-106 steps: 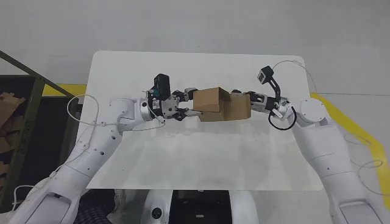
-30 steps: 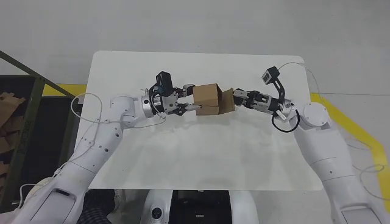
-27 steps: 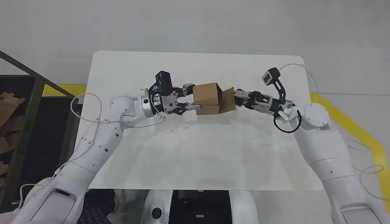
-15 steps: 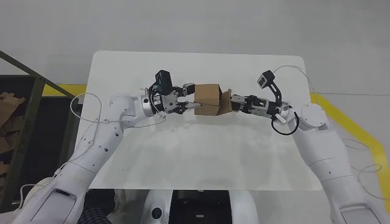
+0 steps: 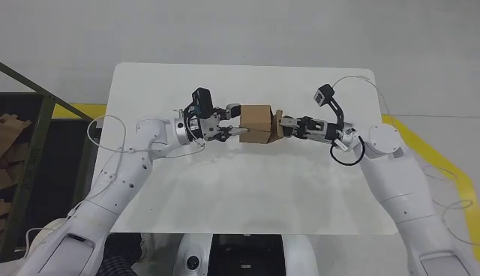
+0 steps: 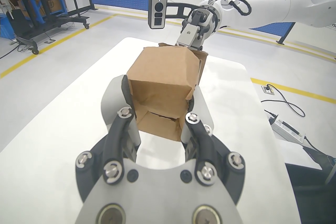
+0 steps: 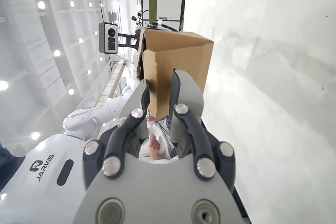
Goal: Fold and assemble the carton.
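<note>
A brown carton (image 5: 257,123) sits at the middle of the white table (image 5: 247,193), held between both arms. My left gripper (image 5: 232,129) is at its left end; in the left wrist view the fingers (image 6: 126,96) flank the carton (image 6: 162,70) at its open end, pressed on both side walls. My right gripper (image 5: 283,128) is at the right end. In the right wrist view it (image 7: 160,89) is part open around a side flap (image 7: 157,83) of the carton (image 7: 181,57). The flap stands nearly flush against the carton's right end.
A dark bin with flat cardboard pieces (image 5: 11,152) stands off the table's left side. The table's near half (image 5: 255,201) is bare. Cables and a power adapter (image 6: 286,128) lie on the floor beyond the table's edge.
My right gripper has moved left with the flap, swinging it in against the carton's right end. The carton looks shorter than before. The left gripper has hardly moved.
</note>
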{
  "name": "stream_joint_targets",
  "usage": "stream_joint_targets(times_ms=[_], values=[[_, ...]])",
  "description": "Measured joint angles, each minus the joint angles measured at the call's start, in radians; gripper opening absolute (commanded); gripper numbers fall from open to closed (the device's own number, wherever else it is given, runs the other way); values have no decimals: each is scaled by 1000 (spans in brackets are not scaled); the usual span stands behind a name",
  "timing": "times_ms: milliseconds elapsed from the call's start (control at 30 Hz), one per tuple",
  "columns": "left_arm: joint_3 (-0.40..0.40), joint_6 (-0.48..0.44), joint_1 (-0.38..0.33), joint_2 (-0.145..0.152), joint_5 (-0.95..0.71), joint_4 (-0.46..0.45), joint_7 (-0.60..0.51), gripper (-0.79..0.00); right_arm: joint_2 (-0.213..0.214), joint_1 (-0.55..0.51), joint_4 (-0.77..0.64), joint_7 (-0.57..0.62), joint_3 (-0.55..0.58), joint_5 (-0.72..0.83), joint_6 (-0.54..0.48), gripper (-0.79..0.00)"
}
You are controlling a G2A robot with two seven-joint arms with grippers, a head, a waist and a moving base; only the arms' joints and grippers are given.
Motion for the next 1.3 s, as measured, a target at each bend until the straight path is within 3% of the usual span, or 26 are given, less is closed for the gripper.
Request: stream_joint_targets(times_ms=[1133,1300], values=[[-5,-14,16,-5,67,-19,50,-570,1,35,-63,-57,-39,-96,60,-742],[-4,-16,15,-7,67,-15,52,-570,-1,38,-61,-56,-46,-85,56,-727]])
